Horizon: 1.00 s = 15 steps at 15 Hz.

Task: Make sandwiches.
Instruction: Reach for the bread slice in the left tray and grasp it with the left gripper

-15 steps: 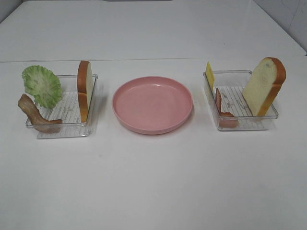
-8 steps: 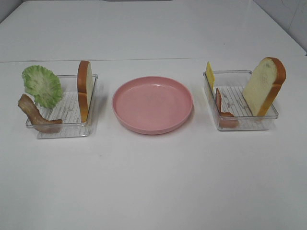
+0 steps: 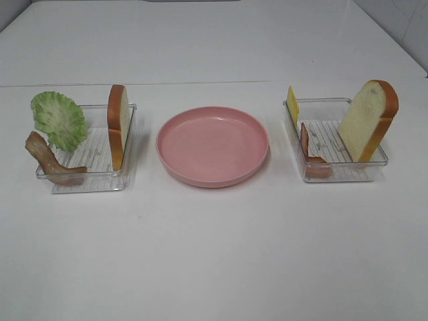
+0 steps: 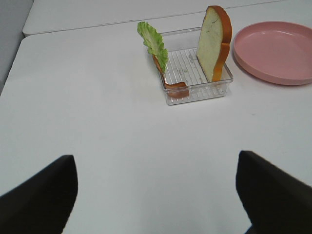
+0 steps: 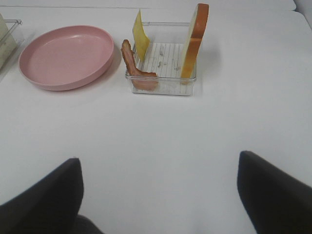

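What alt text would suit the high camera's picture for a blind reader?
A pink plate sits on a white table between two clear trays: the left tray holds lettuce, bacon and upright bread; the right tray holds cheese, bacon and leaning bread.

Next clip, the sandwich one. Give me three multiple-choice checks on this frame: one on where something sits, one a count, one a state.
1. Where is the yellow cheese slice?
A. left tray
B. right tray
C. pink plate

2. How many slices of bread are in view?
A. one
B. two
C. three

3. How does the bread sit?
A. standing on edge in the trays
B. lying flat in the trays
C. stacked on the pink plate

Answers:
1 B: the cheese slice stands at the right tray's plate-side wall.
2 B: the left bread slice and the right bread slice are the only ones.
3 A: each stands on edge in its tray, and the pink plate holds nothing.
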### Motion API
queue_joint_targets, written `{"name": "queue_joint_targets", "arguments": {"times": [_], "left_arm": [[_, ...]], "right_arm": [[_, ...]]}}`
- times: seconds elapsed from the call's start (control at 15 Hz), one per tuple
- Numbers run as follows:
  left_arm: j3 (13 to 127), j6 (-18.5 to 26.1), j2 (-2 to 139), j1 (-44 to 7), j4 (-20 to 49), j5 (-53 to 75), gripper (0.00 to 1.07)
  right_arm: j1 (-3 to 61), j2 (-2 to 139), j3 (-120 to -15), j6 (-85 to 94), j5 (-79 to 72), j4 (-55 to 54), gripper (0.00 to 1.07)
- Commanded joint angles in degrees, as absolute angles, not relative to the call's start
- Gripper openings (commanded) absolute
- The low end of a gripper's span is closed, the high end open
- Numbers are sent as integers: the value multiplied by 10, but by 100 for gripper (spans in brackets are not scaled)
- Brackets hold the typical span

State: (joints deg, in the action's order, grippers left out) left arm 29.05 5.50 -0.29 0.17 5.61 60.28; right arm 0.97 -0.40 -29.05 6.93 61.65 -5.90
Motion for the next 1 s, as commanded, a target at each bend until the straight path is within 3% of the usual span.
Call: {"name": "queue_joint_targets", "arguments": {"times": [0.07,0.4,0.6,0.8,1.0], "left_arm": [[289,56,-14,-2,61,596,84],[295,56,-13,-2,61,590,83],[319,56,19,-2,83,524,81],[335,56,172,-2,131,398,81],[380,56,320,-2,132,354,81]], "right_arm": [[7,-11,-289,77,611,-60,81],[7,-11,-289,77,611,-60,81],[7,-11,-289,77,611,-60,81],[7,-11,-289,77,611,-60,81],[7,-11,-289,77,611,-60,81]]}}
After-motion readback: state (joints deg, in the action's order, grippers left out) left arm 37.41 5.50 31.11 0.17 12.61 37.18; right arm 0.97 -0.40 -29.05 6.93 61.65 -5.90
